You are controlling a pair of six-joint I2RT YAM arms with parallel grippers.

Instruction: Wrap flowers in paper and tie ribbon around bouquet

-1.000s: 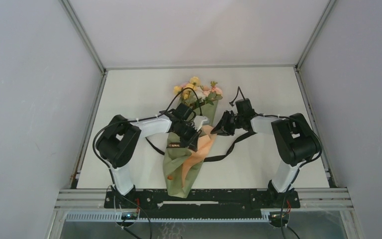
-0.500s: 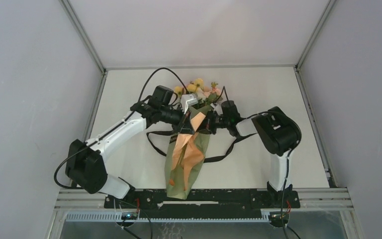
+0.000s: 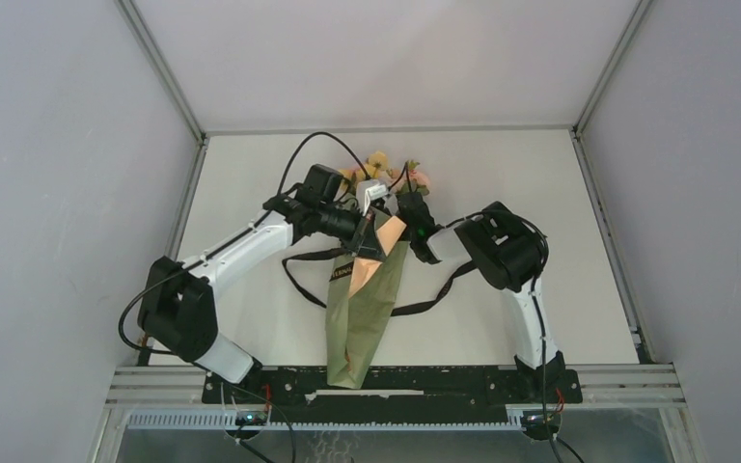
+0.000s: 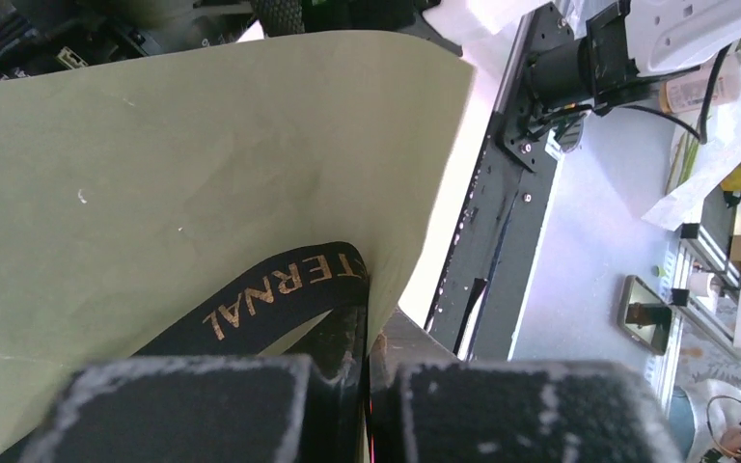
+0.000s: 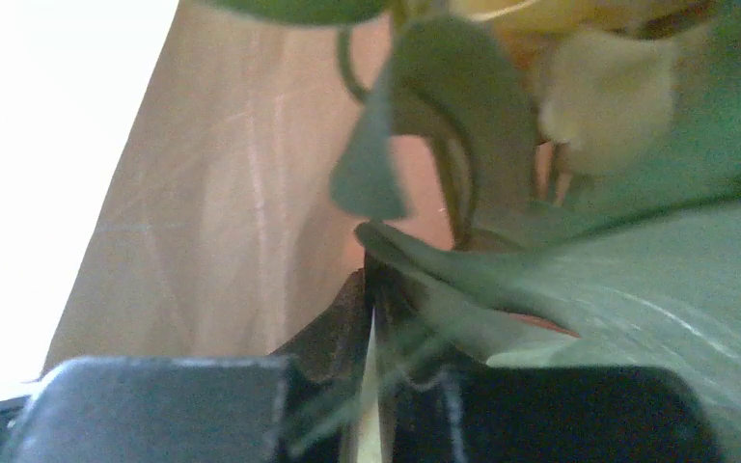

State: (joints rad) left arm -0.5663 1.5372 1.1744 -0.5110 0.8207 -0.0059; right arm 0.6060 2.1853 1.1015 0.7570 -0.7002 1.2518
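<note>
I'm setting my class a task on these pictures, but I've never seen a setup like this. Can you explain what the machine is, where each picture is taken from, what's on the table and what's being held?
These are two robot arms bolted to the near edge of a white table, each ending in a two-finger gripper. The wide picture looks down from above and behind them. The two close-ups come from small cameras on the wrists.

On the table lies olive-green paper wrapped around flowers. A black ribbon trails out on both sides.

The left gripper is closed where the ribbon runs in beside the paper's edge. The right gripper pinches the paper close to the leaves.
</note>
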